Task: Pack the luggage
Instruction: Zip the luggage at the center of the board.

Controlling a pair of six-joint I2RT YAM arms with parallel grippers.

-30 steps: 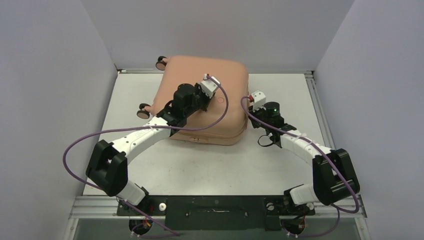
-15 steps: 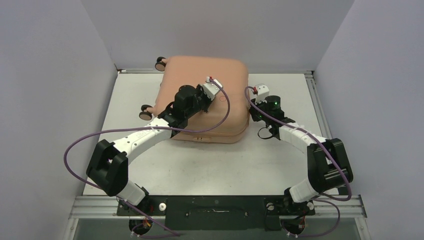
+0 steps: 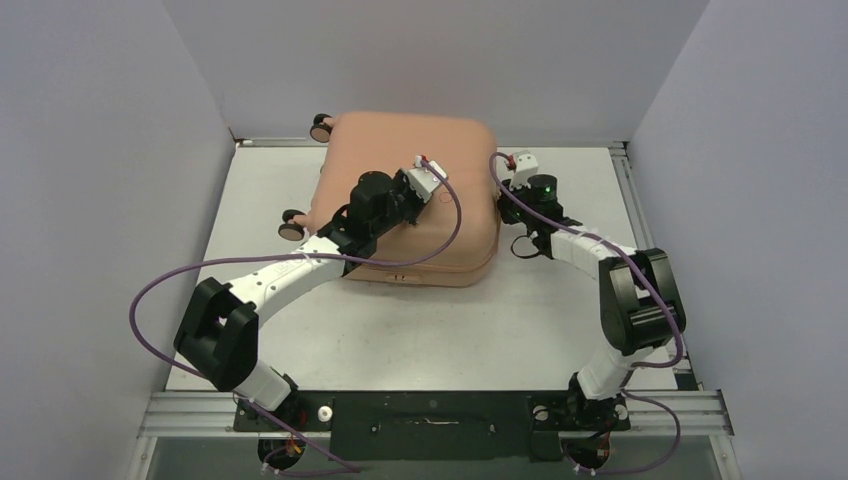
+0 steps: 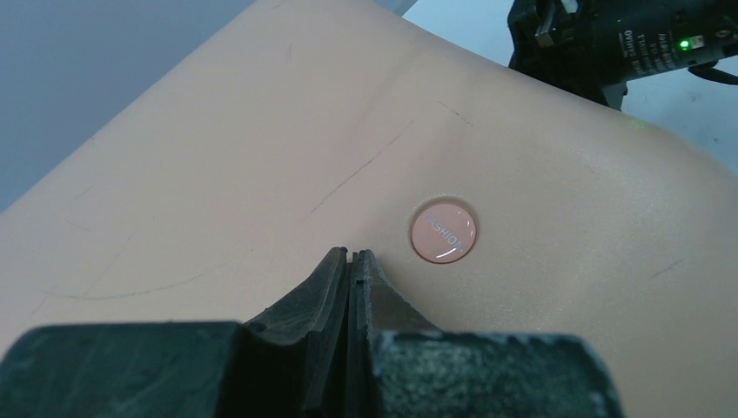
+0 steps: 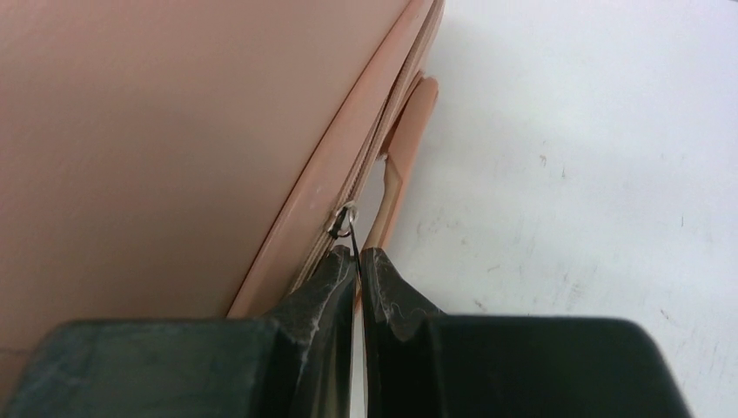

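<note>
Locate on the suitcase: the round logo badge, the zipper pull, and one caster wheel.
logo badge (image 4: 444, 231), left wrist view, centre of its disc.
zipper pull (image 5: 342, 221), right wrist view, its metal ring.
caster wheel (image 3: 322, 127), top external view, the wheel's face.

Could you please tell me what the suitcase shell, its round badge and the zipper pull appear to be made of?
The suitcase shell: likely hard plastic, matte salmon pink, smooth with fine scratches. The badge: glossy, probably plastic or resin, bright highlights. The zipper pull: seemingly metal, thin shiny ring.
</note>
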